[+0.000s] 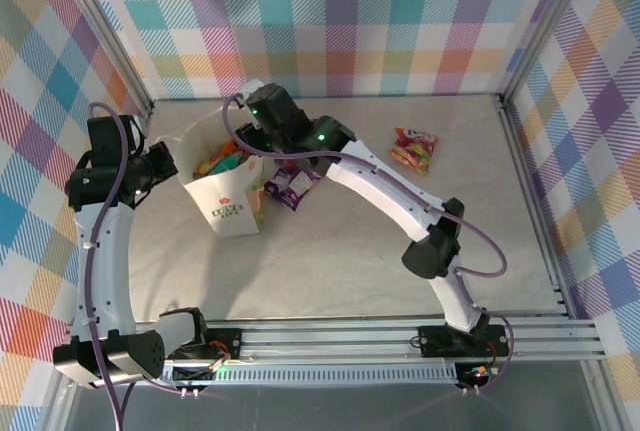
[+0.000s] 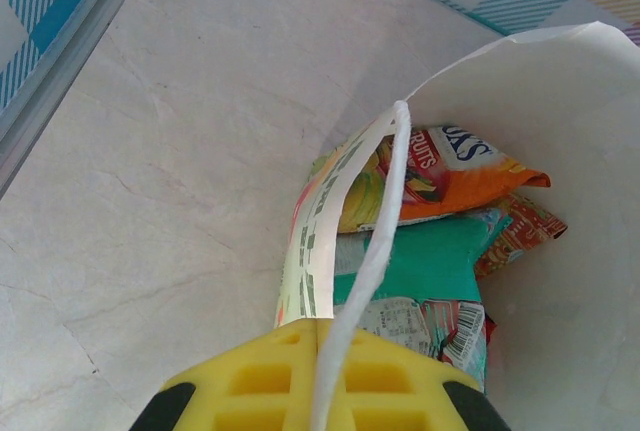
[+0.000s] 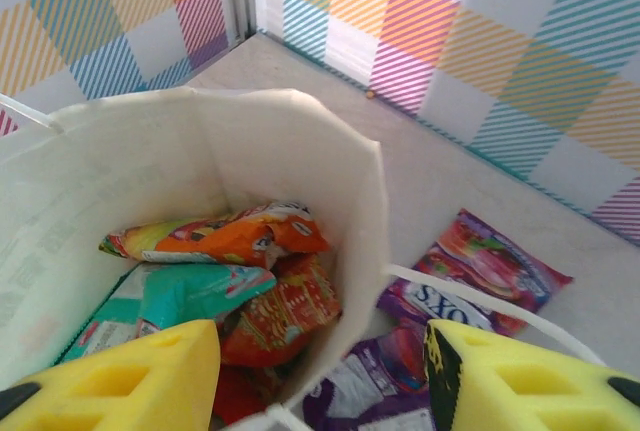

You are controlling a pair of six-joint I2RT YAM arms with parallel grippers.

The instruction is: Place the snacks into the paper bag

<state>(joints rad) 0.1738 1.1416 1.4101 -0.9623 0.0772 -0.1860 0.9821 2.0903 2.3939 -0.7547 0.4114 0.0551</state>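
The white paper bag (image 1: pixel 228 201) stands open at the table's left. My left gripper (image 2: pixel 325 336) is shut on the bag's rim (image 2: pixel 325 201) and its cord handle (image 2: pixel 385 211). Inside lie an orange packet (image 3: pixel 230 236), a teal-green packet (image 3: pixel 190 291) and a red patterned packet (image 3: pixel 285 316). My right gripper (image 3: pixel 320 381) is open and straddles the bag's right wall (image 3: pixel 355 201), with one finger inside and the other outside. Two purple packets (image 1: pixel 291 186) lie on the table against the bag, under the outer finger. A small red-yellow packet (image 1: pixel 414 148) lies further right.
The bag's other cord handle (image 3: pixel 480 296) hangs over the purple packets (image 3: pixel 480 271). Checked walls enclose the table on the left, back and right; an aluminium rail (image 1: pixel 400 331) runs along the near edge.
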